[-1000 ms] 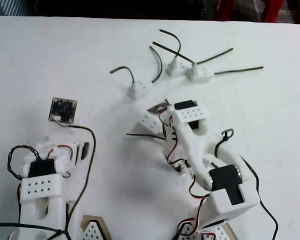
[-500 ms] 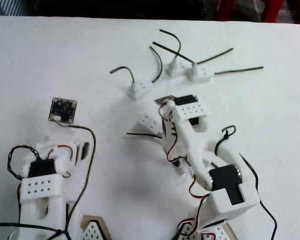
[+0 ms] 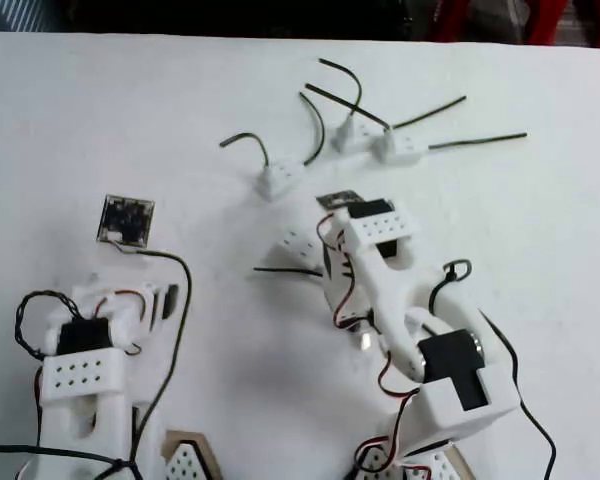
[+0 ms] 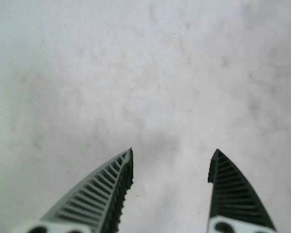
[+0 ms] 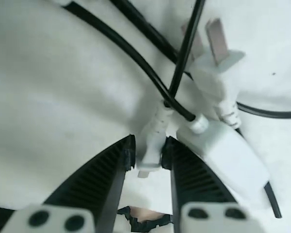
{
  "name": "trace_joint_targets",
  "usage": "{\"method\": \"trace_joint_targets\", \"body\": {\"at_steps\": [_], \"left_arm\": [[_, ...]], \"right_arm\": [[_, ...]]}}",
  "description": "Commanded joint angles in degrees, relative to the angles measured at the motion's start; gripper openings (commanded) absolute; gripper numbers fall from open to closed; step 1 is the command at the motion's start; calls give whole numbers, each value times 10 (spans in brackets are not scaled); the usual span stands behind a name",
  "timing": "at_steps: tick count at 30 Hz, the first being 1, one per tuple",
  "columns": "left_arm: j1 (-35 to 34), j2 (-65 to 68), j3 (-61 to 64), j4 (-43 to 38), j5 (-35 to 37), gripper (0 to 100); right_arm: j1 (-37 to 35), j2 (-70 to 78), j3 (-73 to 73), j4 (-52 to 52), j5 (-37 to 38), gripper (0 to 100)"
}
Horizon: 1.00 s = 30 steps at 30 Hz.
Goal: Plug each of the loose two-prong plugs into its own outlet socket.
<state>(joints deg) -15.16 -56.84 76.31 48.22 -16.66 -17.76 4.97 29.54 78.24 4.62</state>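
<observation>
Low in right wrist view, right gripper [image 5: 149, 148] clamped on slim white plug [image 5: 156, 122], long axis up the frame, black cord [image 5: 185, 46] end uppermost, second white two-prong plug [image 5: 216, 77] beyond, prongs toward upper right, left gripper [image 4: 170, 162] spread over white table [image 4: 136, 73]

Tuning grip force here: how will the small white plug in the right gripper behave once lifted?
The white plug looks small, hard plastic, so probably light and stiff. Its black cord is thin and crosses another cord, so it may drag or snag. The right gripper pinches its narrow smooth body, so it may twist.
</observation>
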Motion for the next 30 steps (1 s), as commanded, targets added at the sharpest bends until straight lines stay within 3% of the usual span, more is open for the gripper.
{"method": "trace_joint_targets", "body": {"at_steps": [1, 6, 14, 23, 30], "left_arm": [[-4, -10, 1, -11, 3, 253], [-4, -10, 1, -11, 3, 253], [-3, -10, 1, -11, 3, 253], [-3, -10, 1, -11, 3, 253], [-3, -10, 1, -11, 3, 253]], "right_arm": [[0, -2, 2, -8, -4, 90], [-1, -2, 1, -9, -2, 15], [-7, -27, -2, 16, -1, 19], [-95, -233, -1, 95, -1, 19], [-119, -385, -1, 98, -1, 19]]}}
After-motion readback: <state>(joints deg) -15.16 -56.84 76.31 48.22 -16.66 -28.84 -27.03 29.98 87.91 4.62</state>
